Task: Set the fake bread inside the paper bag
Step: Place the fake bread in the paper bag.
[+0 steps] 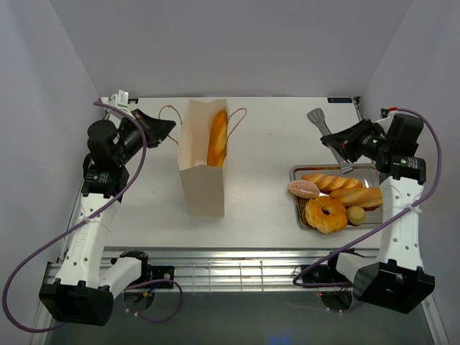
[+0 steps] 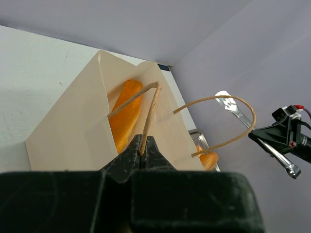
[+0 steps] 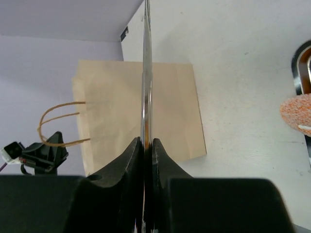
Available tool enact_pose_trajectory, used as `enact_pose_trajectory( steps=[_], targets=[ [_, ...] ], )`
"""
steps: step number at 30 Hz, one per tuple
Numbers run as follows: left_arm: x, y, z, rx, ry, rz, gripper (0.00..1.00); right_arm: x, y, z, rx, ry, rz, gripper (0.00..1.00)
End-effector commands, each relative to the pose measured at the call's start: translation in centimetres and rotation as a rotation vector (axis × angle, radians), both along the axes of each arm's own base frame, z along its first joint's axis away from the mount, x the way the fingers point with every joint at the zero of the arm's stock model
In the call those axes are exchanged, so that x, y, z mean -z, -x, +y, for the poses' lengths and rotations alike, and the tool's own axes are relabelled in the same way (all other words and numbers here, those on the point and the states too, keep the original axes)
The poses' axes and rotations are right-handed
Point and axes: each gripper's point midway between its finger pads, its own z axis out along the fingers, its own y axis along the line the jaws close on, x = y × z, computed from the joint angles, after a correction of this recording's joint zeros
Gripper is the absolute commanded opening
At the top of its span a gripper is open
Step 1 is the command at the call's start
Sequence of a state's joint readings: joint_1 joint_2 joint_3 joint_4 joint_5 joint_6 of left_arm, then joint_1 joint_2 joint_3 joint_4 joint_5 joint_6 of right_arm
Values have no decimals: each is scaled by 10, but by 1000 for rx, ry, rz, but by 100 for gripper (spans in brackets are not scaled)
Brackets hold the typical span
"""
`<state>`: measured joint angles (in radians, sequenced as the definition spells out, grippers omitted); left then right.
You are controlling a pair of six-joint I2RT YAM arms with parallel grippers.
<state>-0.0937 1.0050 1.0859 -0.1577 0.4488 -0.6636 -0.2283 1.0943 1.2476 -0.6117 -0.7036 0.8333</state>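
Right jaws around edge-on, cropped tongs [image 3: 146, 73]

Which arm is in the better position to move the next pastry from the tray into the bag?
Right. The right tool grips the long metal tongs beside the shallow silver tray of golden toy pastries; the left tool is pinching a brown cord handle of the tall tan paper bag.

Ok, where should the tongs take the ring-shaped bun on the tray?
The golden ring-shaped bun lies flat in the silver metal tray, so probably come from above: one blade of the long metal tongs in its hole, the other outside its near-left wall. No pastry crowds that side; the pinkish round bun and small tan roll press the others.
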Motion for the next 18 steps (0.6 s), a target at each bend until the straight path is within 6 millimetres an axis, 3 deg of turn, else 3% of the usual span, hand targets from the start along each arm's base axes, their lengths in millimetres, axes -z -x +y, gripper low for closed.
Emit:
enact_pose_trajectory(
  steps=[1,7,11,14,18],
  targets=[
    [1,5,0,5,3,3,0,7,0,-11,30,44,-39,8],
    [7,8,2,-11,16,23,0,46,-13,-23,70,74,43,8],
    [23,0,11,-64,-27,66,0,66,-25,-25,82,22,112,8],
    [33,-2,14,-94,-23,103,0,74,-35,-24,109,-51,149,8],
    [46,5,0,-11,20,181,0,77,-35,-30,146,-38,215,8]
  ],
)
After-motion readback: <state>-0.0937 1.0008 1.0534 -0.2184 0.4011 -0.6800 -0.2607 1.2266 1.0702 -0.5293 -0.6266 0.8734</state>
